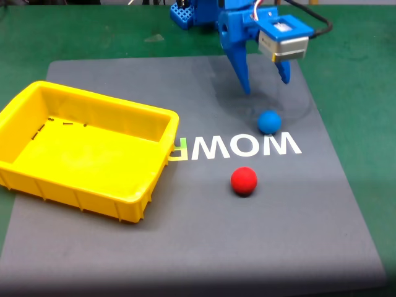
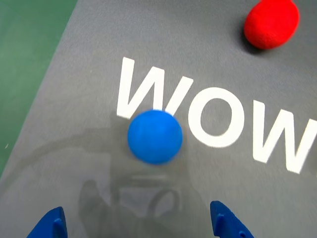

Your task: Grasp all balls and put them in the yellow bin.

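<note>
Gripper: we see the blue two-finger gripper (image 1: 266,85) spread wide, holding nothing, above the mat.
Balls: small matte blue ball (image 1: 268,122) just before it; red ball (image 1: 244,180) nearer us.
Bin: shallow yellow plastic bin (image 1: 133,201) at left.

The gripper (image 1: 266,85) hangs open above the grey mat (image 1: 278,223), its fingertips apart with nothing between them. The blue ball (image 1: 269,122) lies just in front of it with bare mat on every side. The red ball (image 1: 244,180) sits nearer the camera in the fixed view, apart from the blue one. The yellow bin (image 1: 133,207) stands well to the left, its top open.
</note>
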You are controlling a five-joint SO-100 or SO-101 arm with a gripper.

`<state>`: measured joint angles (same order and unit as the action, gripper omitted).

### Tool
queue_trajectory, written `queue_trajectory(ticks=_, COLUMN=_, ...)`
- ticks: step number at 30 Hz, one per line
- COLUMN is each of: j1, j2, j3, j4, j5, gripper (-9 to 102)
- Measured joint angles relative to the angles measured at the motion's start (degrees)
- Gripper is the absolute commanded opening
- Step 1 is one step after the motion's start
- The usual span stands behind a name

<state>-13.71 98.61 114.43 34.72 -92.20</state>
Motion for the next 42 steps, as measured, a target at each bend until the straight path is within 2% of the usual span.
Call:
queue_trajectory(ticks=20, j1=-0.6, j2=-19.2, j3=-12.8, j4=-5.2, j5=0.0, gripper=33)
queue_trajectory(ticks=42, j1=-0.5, j2=-26.1, j3=-16.5, j4=-6.9, j5=0.0, gripper=29)
